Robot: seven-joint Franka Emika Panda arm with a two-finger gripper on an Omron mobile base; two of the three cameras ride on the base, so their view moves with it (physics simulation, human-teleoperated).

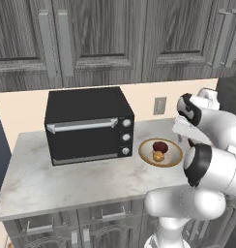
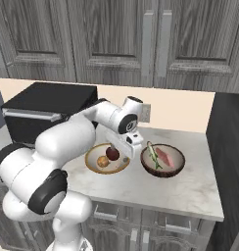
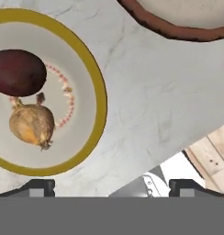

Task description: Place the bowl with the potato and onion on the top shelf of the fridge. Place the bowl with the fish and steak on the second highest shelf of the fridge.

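The wide tan bowl with the gold rim rests on the marble counter. In it lie the maroon potato and the yellow-brown onion. Right of it sits the deeper dark brown bowl with the fish and steak. My gripper points down over the counter strip between the two bowls, its jaws open and empty. In the hand view the tan bowl holds the onion and potato, the brown bowl's rim crosses the top, and my gripper is spread wide. The fridge's shelves are out of view.
A black toaster oven stands on the counter left of the tan bowl. Grey wood cabinets hang overhead. A tall dark panel borders the counter's right end. The counter's front edge shows at the lower right of the hand view.
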